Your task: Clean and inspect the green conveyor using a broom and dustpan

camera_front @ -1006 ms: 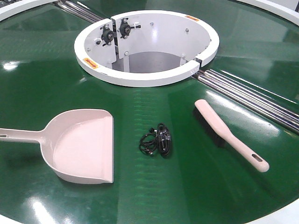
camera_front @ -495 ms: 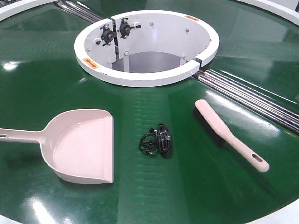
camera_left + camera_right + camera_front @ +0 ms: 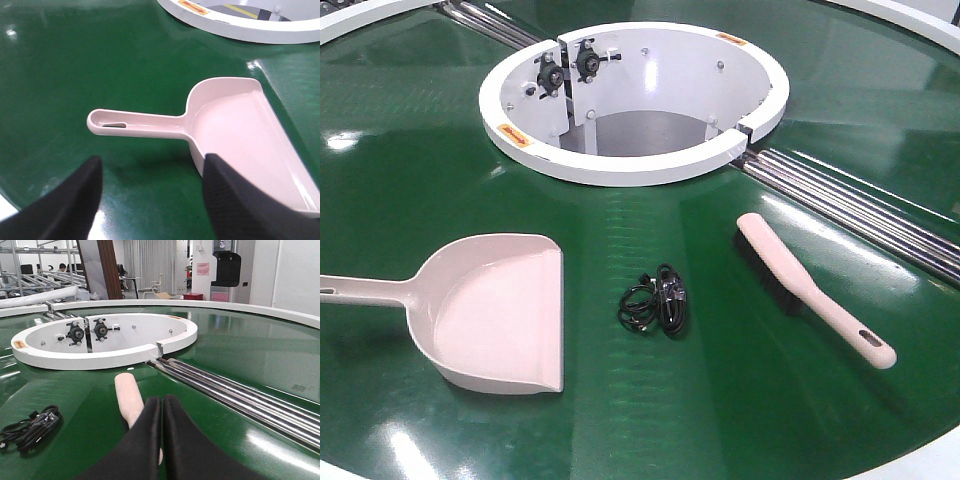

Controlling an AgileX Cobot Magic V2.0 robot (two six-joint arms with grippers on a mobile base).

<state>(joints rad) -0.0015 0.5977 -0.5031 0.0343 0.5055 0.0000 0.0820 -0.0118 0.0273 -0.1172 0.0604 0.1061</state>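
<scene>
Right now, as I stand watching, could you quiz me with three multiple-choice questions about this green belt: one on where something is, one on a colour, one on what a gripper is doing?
1. What lies between the dustpan and the brush?
A. a bundle of black cable
B. a sponge
C. nothing

2. What colour is the ring around the hole in the green belt?
A. red
B. white
C. black

3. How do the fingers of the left gripper stand?
A. clamped on the dustpan handle
B. pressed shut together
C. spread apart, holding nothing

Answers:
1 A: the cable sits on the belt between the two tools.
2 B: the ring's rim and inner wall are white.
3 C: the left wrist view shows both dark fingers wide apart, with the dustpan handle beyond them, untouched.
</scene>
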